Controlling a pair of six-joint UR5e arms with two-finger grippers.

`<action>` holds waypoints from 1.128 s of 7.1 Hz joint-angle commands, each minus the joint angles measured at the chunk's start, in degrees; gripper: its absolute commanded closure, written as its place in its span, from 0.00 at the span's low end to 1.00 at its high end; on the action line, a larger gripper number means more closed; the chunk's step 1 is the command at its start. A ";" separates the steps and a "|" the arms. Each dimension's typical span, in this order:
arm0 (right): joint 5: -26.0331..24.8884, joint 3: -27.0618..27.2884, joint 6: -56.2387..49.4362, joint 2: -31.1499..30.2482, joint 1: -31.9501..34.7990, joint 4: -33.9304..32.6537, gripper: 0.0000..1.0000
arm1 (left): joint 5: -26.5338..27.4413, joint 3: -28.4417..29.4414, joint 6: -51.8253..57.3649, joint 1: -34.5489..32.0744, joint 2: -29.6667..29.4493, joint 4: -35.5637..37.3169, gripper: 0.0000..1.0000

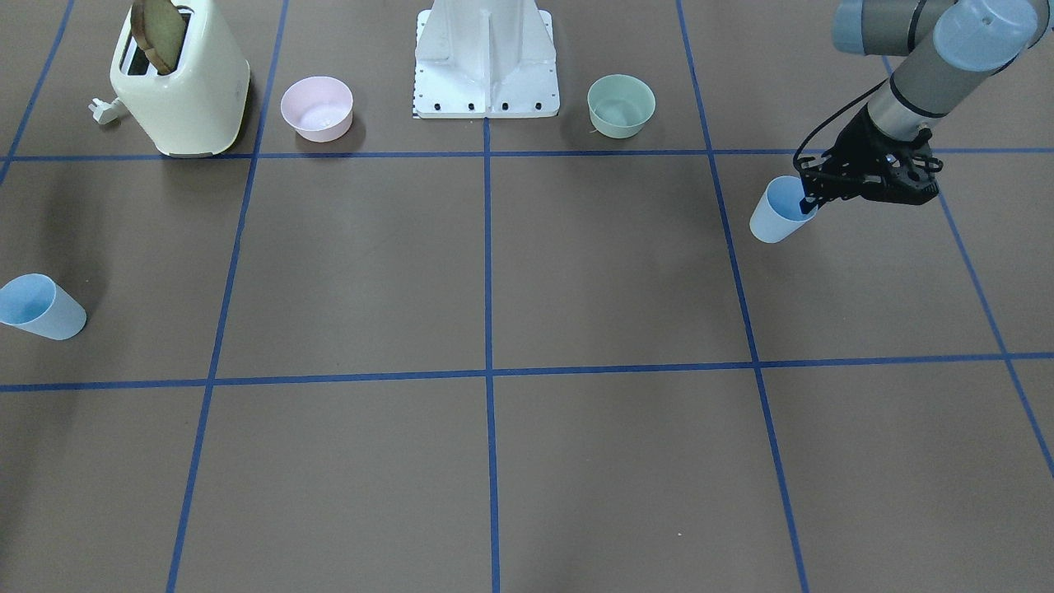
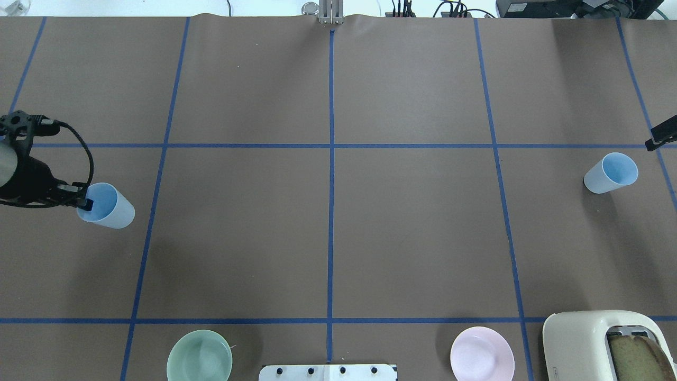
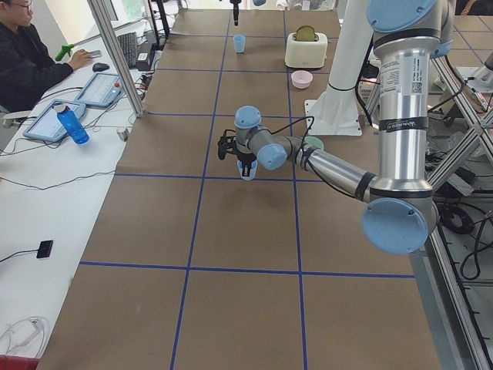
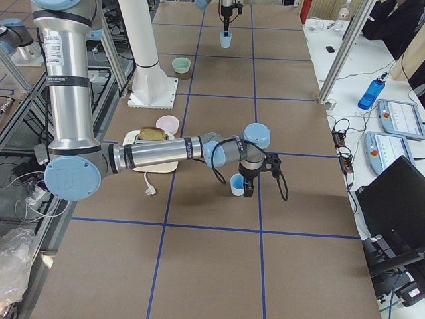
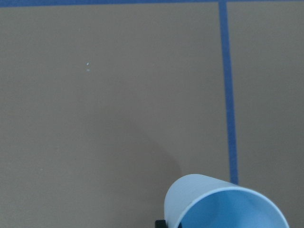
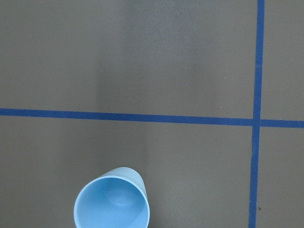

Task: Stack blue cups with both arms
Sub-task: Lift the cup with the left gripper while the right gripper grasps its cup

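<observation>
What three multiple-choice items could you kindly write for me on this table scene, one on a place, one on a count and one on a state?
1. What stands right beside the toaster?
A. a white plate
B. the pink bowl
C. a water bottle

2. How many blue cups are on the table?
A. two
B. one
C. four

3. How are the cups placed?
A. nested one inside the other
B. tipped over on their sides
C. upright and far apart

Answers:
1 B: in the front-facing view the pink bowl is the toaster's nearest neighbour.
2 B: one cup stands on the table, and the left gripper holds the other in the air.
3 C: both mouths face up, and most of the table lies between them.
</observation>
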 commanded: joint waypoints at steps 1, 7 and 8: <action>-0.02 -0.67 0.26 0.24 -1.57 0.04 0.00 | 0.11 -4.12 -0.49 -0.57 -12.83 19.32 1.00; -0.82 -7.26 0.79 2.88 -3.15 4.61 0.00 | 3.08 -2.56 -10.85 4.43 -28.51 30.45 1.00; -0.73 -7.26 0.88 2.53 -3.15 4.61 0.00 | 3.80 -1.33 -11.91 6.09 -30.45 31.17 1.00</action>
